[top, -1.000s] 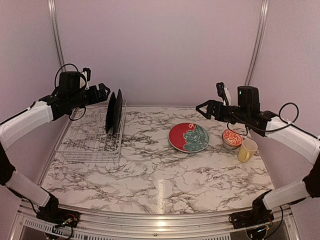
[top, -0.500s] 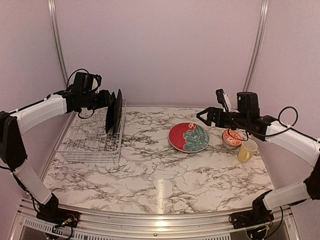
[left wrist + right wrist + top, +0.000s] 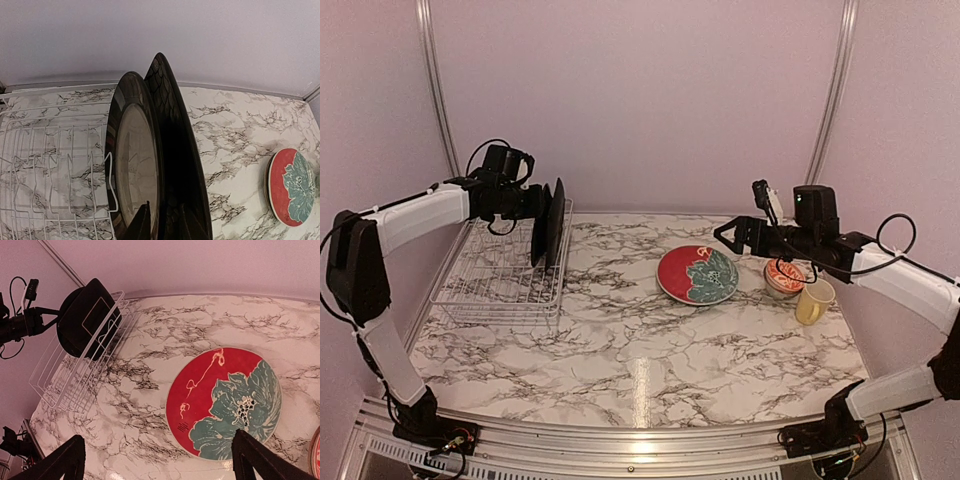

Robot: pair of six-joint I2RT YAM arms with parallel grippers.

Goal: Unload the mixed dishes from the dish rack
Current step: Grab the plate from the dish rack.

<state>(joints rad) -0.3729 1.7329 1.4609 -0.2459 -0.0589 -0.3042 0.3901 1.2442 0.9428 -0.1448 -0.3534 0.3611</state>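
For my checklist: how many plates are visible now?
3. In the rack, a black plate and a second black plate stand upright side by side; a red plate lies on the table. No others show.

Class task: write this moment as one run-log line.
left pincer: at black plates in dish rack, grip unclear | right pincer: open, over red plate | also on table: patterned bowl, yellow mug

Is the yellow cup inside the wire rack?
No, the yellow mug stands on the table beside the red-and-white bowl, far from the dish rack.
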